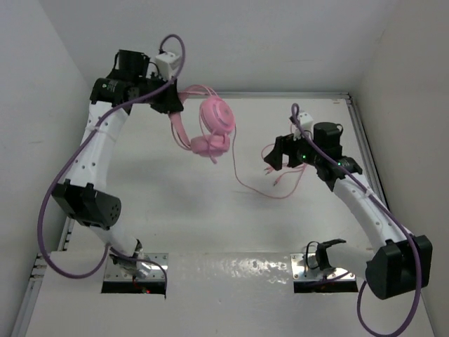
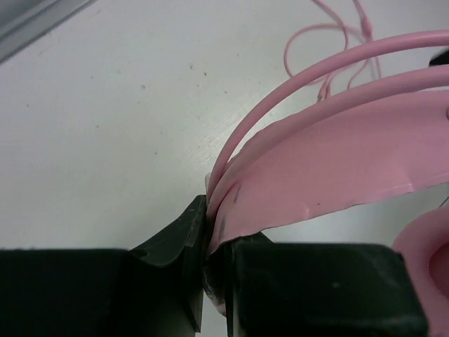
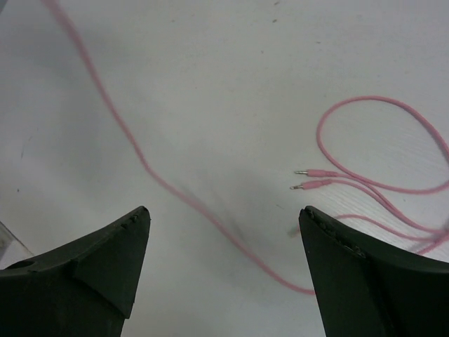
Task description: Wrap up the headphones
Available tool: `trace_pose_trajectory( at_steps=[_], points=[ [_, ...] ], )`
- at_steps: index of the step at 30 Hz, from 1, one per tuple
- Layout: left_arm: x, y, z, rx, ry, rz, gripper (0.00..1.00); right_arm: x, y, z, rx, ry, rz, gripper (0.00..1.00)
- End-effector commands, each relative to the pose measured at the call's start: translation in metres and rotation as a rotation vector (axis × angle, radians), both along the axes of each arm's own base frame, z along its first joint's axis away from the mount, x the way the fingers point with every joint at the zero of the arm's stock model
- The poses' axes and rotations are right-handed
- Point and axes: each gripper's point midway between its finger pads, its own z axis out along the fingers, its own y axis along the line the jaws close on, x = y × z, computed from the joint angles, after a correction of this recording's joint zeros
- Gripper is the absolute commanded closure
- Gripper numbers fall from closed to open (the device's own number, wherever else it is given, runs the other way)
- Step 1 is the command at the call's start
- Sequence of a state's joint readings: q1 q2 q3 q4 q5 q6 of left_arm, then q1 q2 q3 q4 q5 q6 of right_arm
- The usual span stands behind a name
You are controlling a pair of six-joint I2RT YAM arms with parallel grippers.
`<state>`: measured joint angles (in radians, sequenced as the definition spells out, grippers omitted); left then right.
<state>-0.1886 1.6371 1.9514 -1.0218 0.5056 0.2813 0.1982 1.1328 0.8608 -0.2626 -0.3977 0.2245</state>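
Counting from the biggest down, I find one white table (image 1: 175, 210), one set of pink headphones (image 1: 210, 130) with two round earcups (image 1: 219, 114), one thin pink cable (image 1: 242, 179) and three small plugs (image 3: 303, 172). My left claw (image 2: 207, 242) is clamped on the headband (image 2: 330, 158), both fingers pressed against the pink band at their tips. The headphones hang just beyond those tips, one cup below the other. My right claw (image 3: 224, 217) has its fingers wide apart and grips nothing. One strand of the cable crosses the table in the gap between them. Two of the plugs lie side by side just ahead of one fingertip, beside a loose loop. My left wrist view cuts the headband off at its edge and catches only a sliver of one cup, so the count of cups comes from overhead. The strand between my right fingers is blurred. The lower cup hangs clear of the table. From above, the plugs are small but can be made out, and my right wrist view shows them larger. Only the overhead view shows the cable dropping from the cups toward my right claw.
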Motion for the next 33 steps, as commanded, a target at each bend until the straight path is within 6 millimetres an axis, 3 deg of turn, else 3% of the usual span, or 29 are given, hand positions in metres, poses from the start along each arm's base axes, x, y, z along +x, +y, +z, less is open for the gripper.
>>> trace_pose_trajectory(
  at_steps=[1,6,11,12,14,16,17,18,19,20,21,22,23,25,26,27,29,31,32,33],
  points=[
    [0.003,-0.004,0.035,-0.310,0.124,0.039,1.00,0.002,0.032,0.007,-0.026,-0.134,0.134,0.14],
    [0.036,0.033,0.037,-0.360,0.115,0.249,1.00,0.007,0.043,-0.020,-0.014,-0.143,0.138,0.14],
    [0.057,0.060,0.047,-0.392,0.087,0.433,1.00,0.029,0.063,-0.054,-0.192,-0.185,0.129,0.08],
    [0.058,0.061,0.047,-0.398,0.091,0.444,1.00,0.037,0.067,-0.068,-0.220,-0.167,0.132,0.03],
    [0.062,0.063,0.049,-0.416,0.098,0.461,1.00,0.058,0.075,-0.068,-0.260,-0.219,0.096,0.02],
    [0.066,0.065,0.051,-0.428,0.097,0.472,1.00,0.075,0.084,-0.090,-0.320,-0.213,0.089,0.01],
    [0.067,0.066,0.052,-0.428,0.091,0.474,1.00,0.090,0.090,-0.081,-0.325,-0.241,0.070,0.01],
    [0.068,0.067,0.055,-0.433,0.084,0.479,1.00,0.099,0.091,-0.086,-0.346,-0.237,0.049,0.01],
    [0.069,0.068,0.061,-0.440,0.071,0.481,1.00,0.106,0.093,-0.107,-0.375,-0.196,0.050,0.01],
    [0.072,0.069,0.064,-0.445,0.061,0.478,1.00,0.118,0.101,-0.100,-0.367,-0.211,0.046,0.01],
    [0.073,0.068,0.067,-0.447,0.053,0.474,1.00,0.122,0.104,-0.105,-0.370,-0.198,0.056,0.01],
    [0.074,0.069,0.073,-0.451,0.035,0.472,1.00,0.122,0.109,-0.124,-0.383,-0.156,0.083,0.04],
    [0.075,0.070,0.075,-0.451,0.028,0.473,1.00,0.127,0.115,-0.123,-0.378,-0.161,0.088,0.07],
    [0.077,0.071,0.078,-0.457,0.022,0.477,1.00,0.129,0.117,-0.143,-0.394,-0.123,0.083,0.31],
    [0.078,0.071,0.078,-0.461,0.024,0.479,1.00,0.134,0.117,-0.143,-0.395,-0.121,0.066,0.44],
    [0.080,0.074,0.078,-0.474,0.030,0.488,1.00,0.134,0.115,-0.149,-0.403,-0.102,0.048,0.75],
    [0.084,0.077,0.076,-0.487,0.040,0.499,1.00,0.134,0.118,-0.155,-0.413,-0.080,0.062,0.98],
    [0.093,0.087,0.070,-0.520,0.062,0.533,1.00,0.120,0.129,-0.158,-0.450,-0.061,0.126,1.00],
    [0.096,0.089,0.068,-0.534,0.071,0.540,1.00,0.116,0.135,-0.150,-0.454,-0.071,0.141,1.00],
    [0.100,0.094,0.066,-0.551,0.080,0.559,1.00,0.099,0.150,-0.150,-0.494,-0.082,0.219,1.00]
  ],
)
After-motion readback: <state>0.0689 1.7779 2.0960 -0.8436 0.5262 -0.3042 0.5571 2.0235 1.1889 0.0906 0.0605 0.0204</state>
